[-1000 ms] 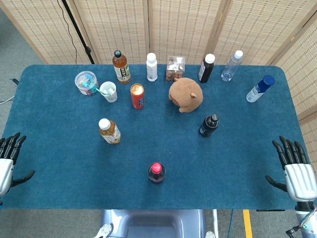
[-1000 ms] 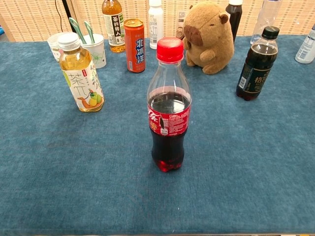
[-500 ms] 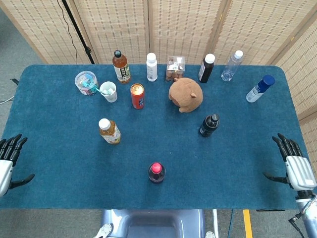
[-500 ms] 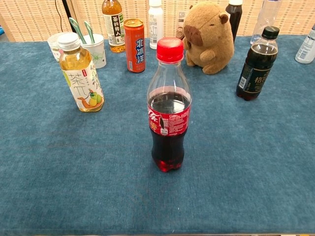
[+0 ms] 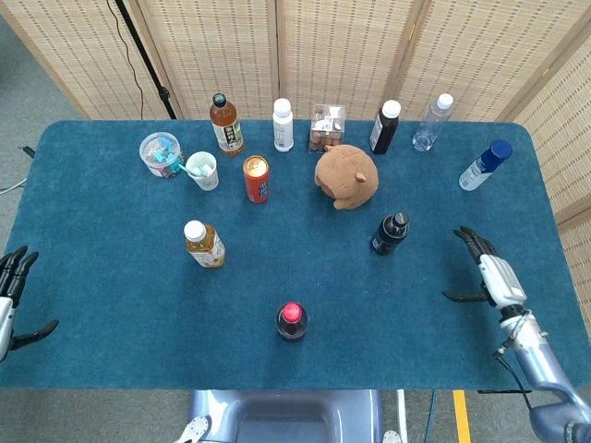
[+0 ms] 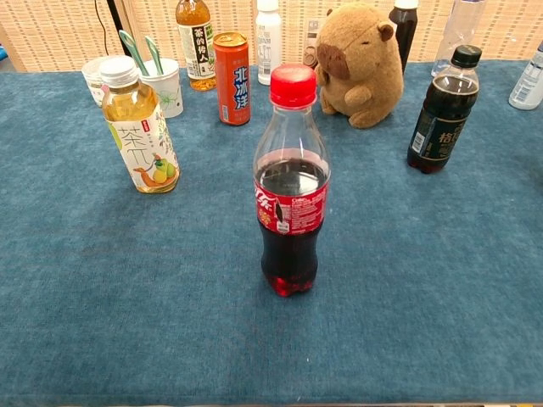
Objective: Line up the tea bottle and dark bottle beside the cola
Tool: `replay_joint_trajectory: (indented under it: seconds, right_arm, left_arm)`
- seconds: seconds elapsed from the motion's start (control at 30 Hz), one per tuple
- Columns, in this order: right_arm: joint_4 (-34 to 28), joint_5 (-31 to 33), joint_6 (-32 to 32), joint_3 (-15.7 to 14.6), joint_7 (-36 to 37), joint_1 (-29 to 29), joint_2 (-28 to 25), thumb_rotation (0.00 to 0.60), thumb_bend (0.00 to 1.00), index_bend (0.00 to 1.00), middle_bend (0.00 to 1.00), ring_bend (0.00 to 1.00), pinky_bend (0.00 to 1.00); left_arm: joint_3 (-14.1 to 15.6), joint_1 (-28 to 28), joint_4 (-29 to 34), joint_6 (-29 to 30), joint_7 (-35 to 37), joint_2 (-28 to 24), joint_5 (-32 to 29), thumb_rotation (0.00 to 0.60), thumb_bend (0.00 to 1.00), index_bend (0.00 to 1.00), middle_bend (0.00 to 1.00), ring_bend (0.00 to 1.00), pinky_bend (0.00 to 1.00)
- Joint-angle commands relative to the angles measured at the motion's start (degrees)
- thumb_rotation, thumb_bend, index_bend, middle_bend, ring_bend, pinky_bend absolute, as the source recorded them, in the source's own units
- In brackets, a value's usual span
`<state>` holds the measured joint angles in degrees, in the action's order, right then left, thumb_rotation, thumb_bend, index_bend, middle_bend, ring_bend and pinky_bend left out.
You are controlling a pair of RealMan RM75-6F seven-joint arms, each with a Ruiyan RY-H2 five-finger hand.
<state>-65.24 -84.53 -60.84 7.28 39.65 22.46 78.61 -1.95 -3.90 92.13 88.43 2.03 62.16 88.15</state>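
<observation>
While the cola (image 6: 291,182) is standing upright near the front edge, the tea bottle (image 5: 203,244) is sitting behind it to the left, the dark bottle (image 5: 390,233) behind-right, and both the left hand (image 5: 9,302) and right hand (image 5: 489,274) are hovering spread-fingered, holding nothing.

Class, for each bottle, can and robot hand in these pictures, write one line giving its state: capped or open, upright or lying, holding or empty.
cola bottle: upright, red cap on, part full
tea bottle: upright, capped
dark bottle: upright, capped
orange can: upright
blue-capped bottle: upright
left hand: empty, fingers apart
right hand: empty, fingers apart
</observation>
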Motion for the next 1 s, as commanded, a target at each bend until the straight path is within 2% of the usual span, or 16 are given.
replay_joint_trajectory:
  seconds: [0.03,0.23,0.47,0.67,1.0]
  right_arm:
    - [1.23,1.26,1.44,1.16,0.92,1.63,2.07,0.600,0.00,0.00,0.00,0.00,0.00]
    - [4.16,3.67,2.78,3.69,1.52,4.60,6.36,0.600,0.00,0.00,0.00,0.00,0.00]
    - [4.82,5.58,4.82,5.82,3.86,7.28,8.14,0.600,0.00,0.00,0.00,0.00,0.00]
    - [4.68,5.88,7.62,6.22,6.78,9.52,8.78,0.600,0.00,0.00,0.00,0.00,0.00]
    - [9.67,7.88,9.68,7.21,7.88,11.93,13.08,0.600,0.00,0.00,0.00,0.00,0.00]
  left_arm:
    - [-0.17,-0.07,-0.03,-0.20,0.04,0.04,-0.33,0.600,0.00,0.00,0.00,0.00,0.00]
    - [-0.51,0.04,-0.48,-0.25,0.84,0.11,-1.07,0.600,0.00,0.00,0.00,0.00,0.00]
    - [-0.72,0.30,-0.83,0.07,1.54,0.18,-1.40,0.600,0.00,0.00,0.00,0.00,0.00]
    - [-0.84,0.22,-0.80,-0.15,1.44,0.23,-1.55,0.600,0.00,0.00,0.00,0.00,0.00]
    - [-1.50,0.10,-1.09,-0.58,2.03,0.37,-2.76,0.600,0.00,0.00,0.00,0.00,0.00]
